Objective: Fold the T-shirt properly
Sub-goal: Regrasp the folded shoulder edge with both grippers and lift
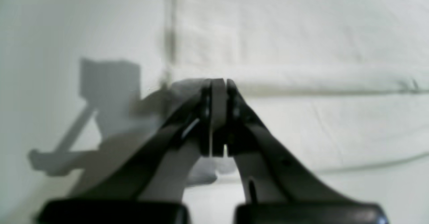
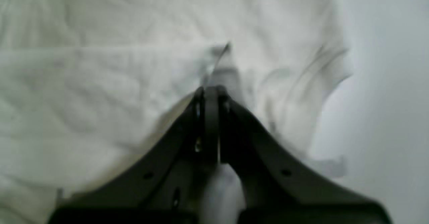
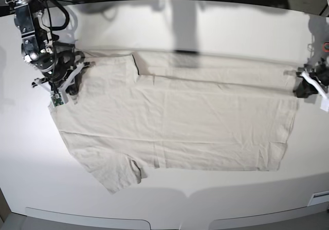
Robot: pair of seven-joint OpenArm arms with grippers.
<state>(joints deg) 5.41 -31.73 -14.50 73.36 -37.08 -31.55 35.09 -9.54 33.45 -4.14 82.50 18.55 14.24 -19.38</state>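
The pale T-shirt lies spread on the white table, neck end to the left and hem to the right. Its far long side is folded over toward the middle. My right gripper is above the cloth at the shirt's far left shoulder. In the right wrist view this gripper is shut, tips above rumpled T-shirt. My left gripper sits at the hem's far right corner. Up close, the left gripper is shut, tips at the edge of the T-shirt. No cloth shows between either pair of jaws.
The white table runs bare behind the shirt, and more of it shows in front, down to its near edge. The right arm's black body rises at the far left. Dark clutter lies beyond the back edge.
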